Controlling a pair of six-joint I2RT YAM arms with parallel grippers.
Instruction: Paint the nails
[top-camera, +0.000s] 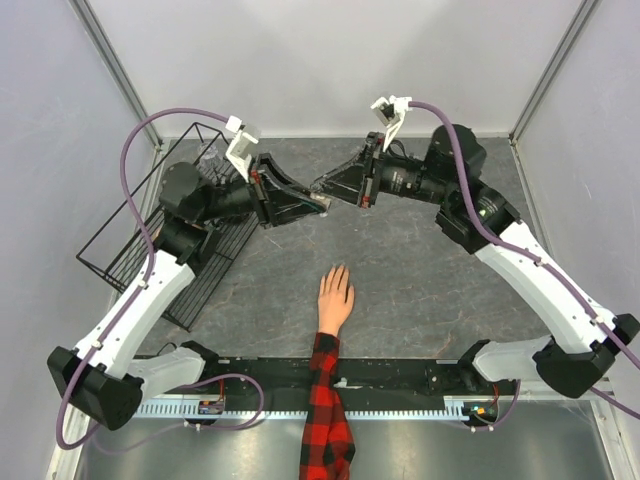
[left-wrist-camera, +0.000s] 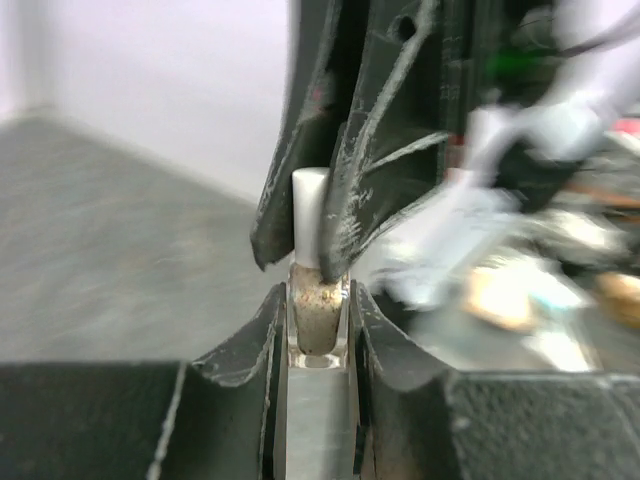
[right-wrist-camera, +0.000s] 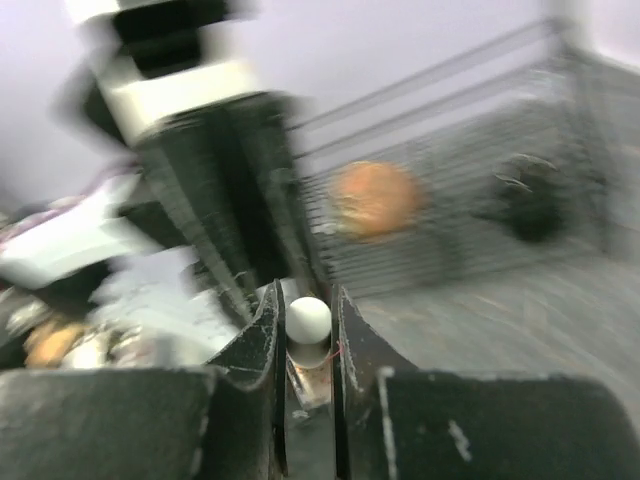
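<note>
**Peach hand flat on the table; one bottle pinched between both grippers**

1. Mannequin hand: peach-skinned, lying flat on the grey table. Its fingers point away from your arm bases. Its red-and-black plaid sleeve runs over the near edge. The nails are at the fingertips, too small and skin-toned for you to pick out.

2. Your left gripper: jaws pressed onto a small bottle with beige contents. The bottle is held above the table, beyond the hand's fingertips.

3. Your right gripper: meets the left one tip to tip. Its jaws are closed on the bottle's white cap, one finger against each side.

4. Black wire basket: stands on the left side of the table, beside your left arm. An orange round thing and a dark object show behind its mesh, both too blurred to name.
</note>
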